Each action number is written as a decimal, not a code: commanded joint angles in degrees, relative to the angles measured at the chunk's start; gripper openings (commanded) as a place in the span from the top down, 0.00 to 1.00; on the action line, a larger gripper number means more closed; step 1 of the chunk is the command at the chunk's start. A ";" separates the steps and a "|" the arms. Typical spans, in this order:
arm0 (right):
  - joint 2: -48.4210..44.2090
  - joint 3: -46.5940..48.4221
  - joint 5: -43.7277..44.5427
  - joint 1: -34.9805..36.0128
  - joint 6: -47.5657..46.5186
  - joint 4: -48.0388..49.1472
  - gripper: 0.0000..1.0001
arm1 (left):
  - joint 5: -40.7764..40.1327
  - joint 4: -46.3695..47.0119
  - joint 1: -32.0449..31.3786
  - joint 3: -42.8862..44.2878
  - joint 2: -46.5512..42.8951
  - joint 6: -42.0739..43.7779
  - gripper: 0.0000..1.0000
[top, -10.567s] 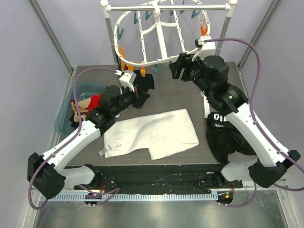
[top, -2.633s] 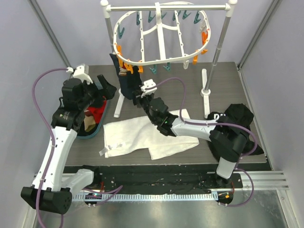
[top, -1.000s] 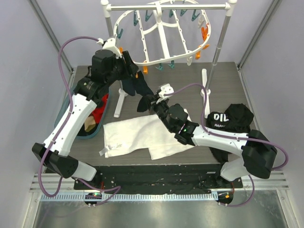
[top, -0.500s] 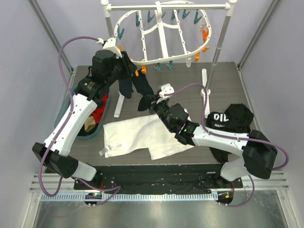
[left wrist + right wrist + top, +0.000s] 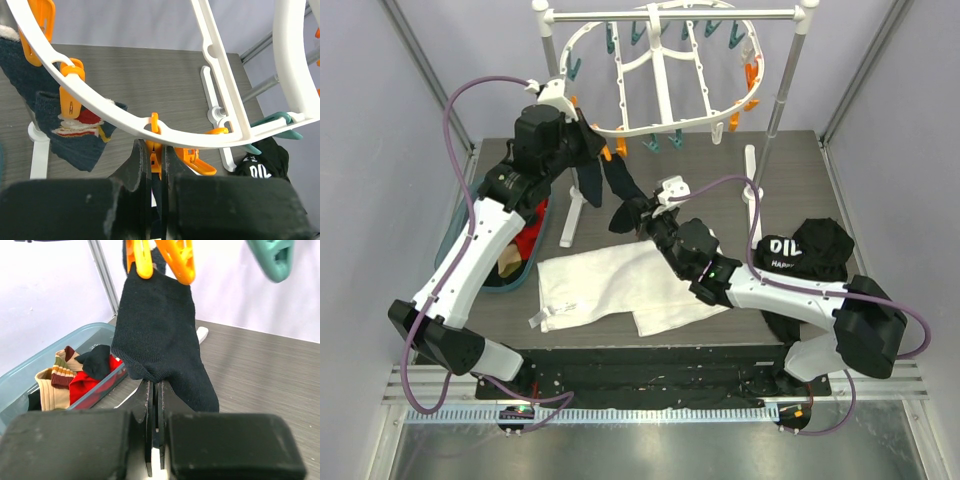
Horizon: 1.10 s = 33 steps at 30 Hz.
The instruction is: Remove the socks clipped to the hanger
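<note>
The white hanger (image 5: pixel 660 75) hangs from the rail with orange and teal clips round its rim (image 5: pixel 125 117). My left gripper (image 5: pixel 155 150) (image 5: pixel 598 152) is shut on an orange clip (image 5: pixel 156 156) under the near rim. From that clip hangs a black sock (image 5: pixel 157 330) (image 5: pixel 622 182). My right gripper (image 5: pixel 156 385) (image 5: pixel 628 215) is shut on the sock's lower fold. To the left, a navy sock (image 5: pixel 70 137) with a red, white and yellow patch is held by another orange clip (image 5: pixel 70 97).
A teal bin (image 5: pixel 30 370) (image 5: pixel 480 205) at the left holds tan striped, red and black socks. A white cloth (image 5: pixel 630 280) lies mid-table. A black garment with white lettering (image 5: pixel 800 255) lies at the right. The grey rail (image 5: pixel 670 16) stands on upright poles.
My left gripper's jaws have closed onto the orange clip at the hanger rim. The right gripper has moved down and across and closed on the black sock.
</note>
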 commanded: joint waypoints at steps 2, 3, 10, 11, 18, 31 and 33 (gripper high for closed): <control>-2.71 -1.01 2.87 0.09 1.57 1.44 0.99 | 0.95 1.80 -0.13 0.34 -0.47 0.70 1.00; -2.88 -1.19 2.96 0.18 2.00 1.27 0.99 | 0.87 1.80 -0.13 0.25 -0.56 0.79 1.00; -3.32 -1.72 3.05 0.18 4.64 -0.66 0.99 | 1.39 1.27 -0.22 0.34 -0.56 0.70 1.00; -3.23 -1.81 2.53 0.09 5.25 -0.75 0.99 | 1.74 1.36 -0.22 0.34 -0.65 0.70 1.00; 4.31 0.30 -6.26 0.18 20.10 3.72 0.99 | 6.66 0.57 -0.22 2.62 -0.56 -1.49 1.00; 30.85 17.26 -18.28 0.09 33.74 23.75 0.99 | 10.52 -6.81 0.04 8.43 -1.96 -2.64 1.00; 35.41 20.50 -19.62 0.18 33.91 27.89 0.99 | 11.50 -6.64 0.04 8.43 -2.14 -3.34 1.00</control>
